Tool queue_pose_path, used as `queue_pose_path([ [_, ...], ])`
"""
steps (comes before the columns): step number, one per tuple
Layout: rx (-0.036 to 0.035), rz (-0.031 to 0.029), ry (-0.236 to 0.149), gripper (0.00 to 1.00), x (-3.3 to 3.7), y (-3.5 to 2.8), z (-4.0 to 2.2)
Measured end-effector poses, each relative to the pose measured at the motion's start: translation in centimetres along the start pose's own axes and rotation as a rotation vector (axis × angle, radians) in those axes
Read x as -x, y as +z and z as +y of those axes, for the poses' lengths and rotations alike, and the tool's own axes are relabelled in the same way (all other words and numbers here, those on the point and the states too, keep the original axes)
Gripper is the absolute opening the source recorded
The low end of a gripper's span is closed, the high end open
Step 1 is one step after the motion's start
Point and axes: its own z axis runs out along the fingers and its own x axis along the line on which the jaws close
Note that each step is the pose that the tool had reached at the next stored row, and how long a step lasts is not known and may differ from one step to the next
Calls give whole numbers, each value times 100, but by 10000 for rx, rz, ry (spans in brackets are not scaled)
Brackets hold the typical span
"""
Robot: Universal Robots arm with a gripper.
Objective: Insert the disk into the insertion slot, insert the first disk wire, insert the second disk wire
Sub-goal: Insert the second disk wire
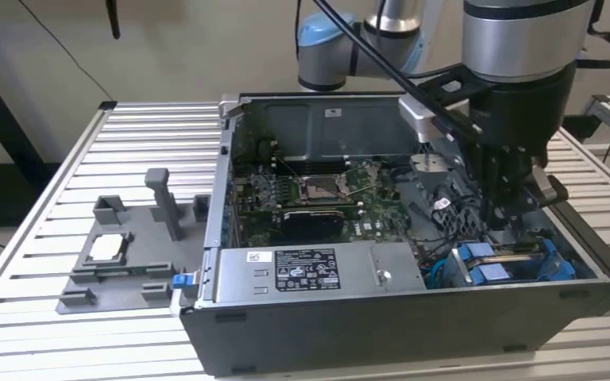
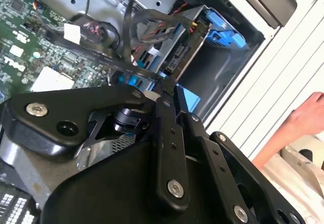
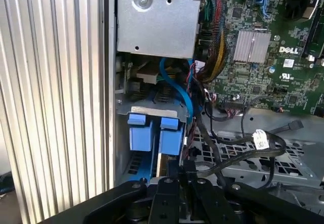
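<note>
Disk (image 3: 143,135) sits (blue-framed) in the insertion slot (image 3: 147,110), fingers (image 2: 166,101) pinched shut on a black wire (image 2: 109,61).

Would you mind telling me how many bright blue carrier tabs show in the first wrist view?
2: one blue tab next to the case's side wall, the other right beside it, nearer the black cables. Both sit just ahead of the gripper; more may be hidden.

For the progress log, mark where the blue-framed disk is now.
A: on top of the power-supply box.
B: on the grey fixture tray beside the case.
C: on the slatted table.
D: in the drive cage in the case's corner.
D: the disk, in its blue carrier, sits in the drive cage, below the gripper.
</note>
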Motion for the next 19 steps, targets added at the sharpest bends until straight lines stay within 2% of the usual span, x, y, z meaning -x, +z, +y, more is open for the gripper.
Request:
queue_pose_path([
  [4,33,-16,2,16,-110,37,-28],
  [5,30,-60,14,16,-123,45,-34],
  [10,-42,-902,261,16,-145,57,-49],
  [11,-37,-950,275,16,-160,64,-57],
  [12,15,-965,277,16,-175,72,-73],
  [19,598,-1025,269,16,-246,148,-234],
])
